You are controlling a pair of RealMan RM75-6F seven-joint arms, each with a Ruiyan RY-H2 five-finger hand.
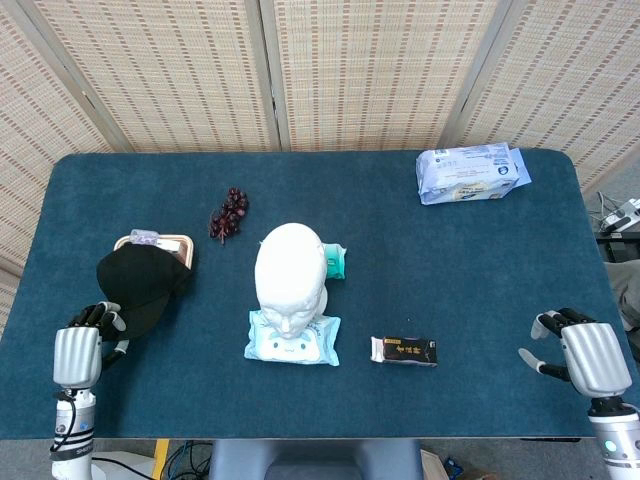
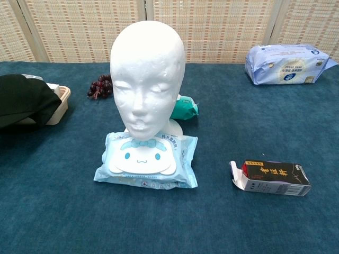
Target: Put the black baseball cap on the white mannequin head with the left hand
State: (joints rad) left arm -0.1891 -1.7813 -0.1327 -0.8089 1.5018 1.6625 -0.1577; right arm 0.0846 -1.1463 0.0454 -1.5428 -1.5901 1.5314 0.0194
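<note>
The black baseball cap (image 1: 140, 285) lies at the table's left, partly over a beige tray (image 1: 168, 240); the chest view shows the cap (image 2: 24, 103) at its left edge. The white mannequin head (image 1: 288, 275) stands mid-table, face toward me, its base just behind a light-blue wipes pack (image 1: 292, 342). My left hand (image 1: 78, 352) is at the near-left edge, its loosely curled fingertips (image 1: 100, 318) at the cap's near rim, with no clear grip. My right hand (image 1: 590, 357) hangs at the near-right edge, fingers apart, holding nothing. Neither hand shows in the chest view.
A bunch of dark grapes (image 1: 229, 213) lies behind the cap. A teal packet (image 1: 335, 262) sits just right of the head. A small black box (image 1: 405, 351) lies front right of it. A blue-white pack (image 1: 472, 172) is at the far right.
</note>
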